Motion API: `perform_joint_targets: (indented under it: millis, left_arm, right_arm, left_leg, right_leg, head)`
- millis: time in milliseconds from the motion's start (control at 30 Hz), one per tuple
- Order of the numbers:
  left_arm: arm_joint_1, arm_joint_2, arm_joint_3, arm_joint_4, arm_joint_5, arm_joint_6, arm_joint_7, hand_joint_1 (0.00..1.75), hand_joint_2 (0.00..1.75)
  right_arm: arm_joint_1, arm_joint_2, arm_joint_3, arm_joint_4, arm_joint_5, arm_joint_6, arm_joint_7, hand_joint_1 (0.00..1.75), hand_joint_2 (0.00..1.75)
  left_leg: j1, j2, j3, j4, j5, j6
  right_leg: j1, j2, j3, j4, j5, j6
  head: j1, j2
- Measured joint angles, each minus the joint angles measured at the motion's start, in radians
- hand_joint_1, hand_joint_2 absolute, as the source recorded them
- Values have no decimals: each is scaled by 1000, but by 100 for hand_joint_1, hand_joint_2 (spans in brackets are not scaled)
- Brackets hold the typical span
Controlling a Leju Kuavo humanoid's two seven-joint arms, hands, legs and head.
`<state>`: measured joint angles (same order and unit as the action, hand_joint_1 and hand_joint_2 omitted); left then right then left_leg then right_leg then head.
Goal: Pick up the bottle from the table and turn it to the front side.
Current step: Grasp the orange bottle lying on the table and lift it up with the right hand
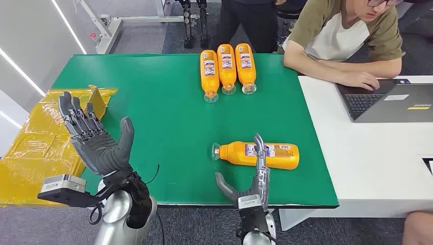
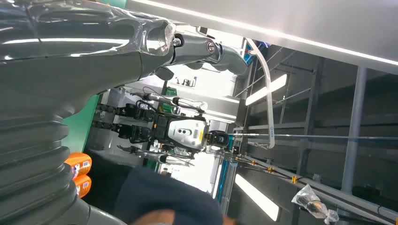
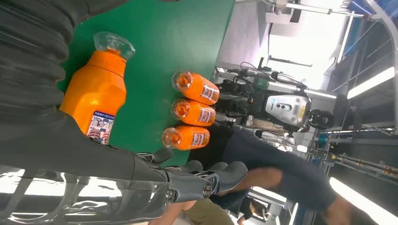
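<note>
Lying on the table (image 1: 153, 153), bottle (image 1: 258, 154) close to right hand (image 1: 254, 181), fingers apart.

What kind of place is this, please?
Probably a robotics lab or test workshop: another humanoid robot stands behind, a person works at a laptop, and bottles lie on a green table.

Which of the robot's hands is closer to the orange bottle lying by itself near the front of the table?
The right hand. Its fingers point up in front of the lone bottle, open. The left hand is raised, open, far off at the table's left side near the yellow sheet.
</note>
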<state>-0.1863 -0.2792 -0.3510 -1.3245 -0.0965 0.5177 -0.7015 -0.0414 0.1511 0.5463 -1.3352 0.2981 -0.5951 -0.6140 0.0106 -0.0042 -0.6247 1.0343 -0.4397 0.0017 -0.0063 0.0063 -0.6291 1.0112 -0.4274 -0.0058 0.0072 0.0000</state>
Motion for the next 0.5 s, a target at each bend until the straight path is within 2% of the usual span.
perform_joint_targets:
  millis: [133,267,400,500]
  left_arm:
    - [0,0,0,0,0,-5,0,0,175]
    - [0,0,0,0,-2,-28,0,0,175]
    - [1,0,0,0,-2,-71,0,0,175]
    - [0,0,0,0,-2,-103,0,0,175]
  right_arm:
    - [-3,0,1,0,35,2,22,0,175]
    - [-26,-7,6,0,282,60,173,0,175]
    - [-79,-58,7,8,577,272,385,0,175]
    - [-164,-126,5,61,658,424,431,0,175]
  left_leg:
    - [0,0,0,0,0,0]
    - [0,0,0,0,0,0]
    - [0,0,0,0,0,0]
    - [0,0,0,1,0,0]
  right_leg:
    - [0,0,0,0,0,0]
    - [0,0,0,0,0,0]
    - [0,0,0,0,0,0]
    - [0,0,0,0,1,1]
  head:
    - [0,0]
    - [0,0]
    - [0,0]
    - [0,0]
